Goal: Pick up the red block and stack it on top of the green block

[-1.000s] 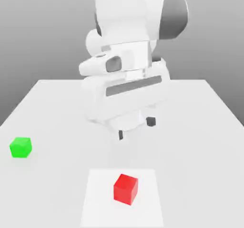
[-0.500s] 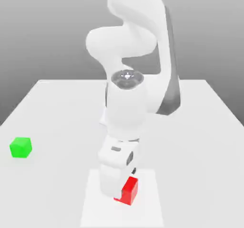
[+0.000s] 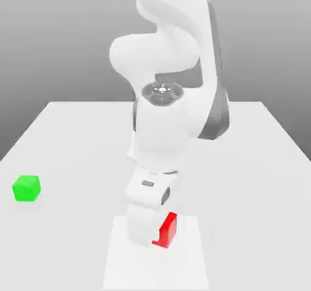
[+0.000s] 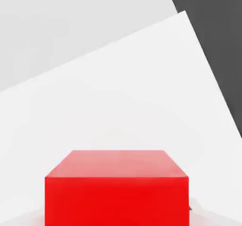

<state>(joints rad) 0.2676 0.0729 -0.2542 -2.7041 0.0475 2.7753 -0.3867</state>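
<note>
Holding the red block pinched in my tool, I am low over the white patch at the 6 o'clock edge of the table. The green block waits far away at 9 o'clock. My risk: the grip sits off-centre, so the block may turn or slip during lifting, then land crooked on green.

Arm: glossy white casing, smooth rounded segments, bulbous at the joints. Dark grey panel along the side toward the exterior view's right. One round joint cap, grey with a paler centre, faces the camera. Lower white hand housing carries a small grey slot and a dark round recess.
</note>
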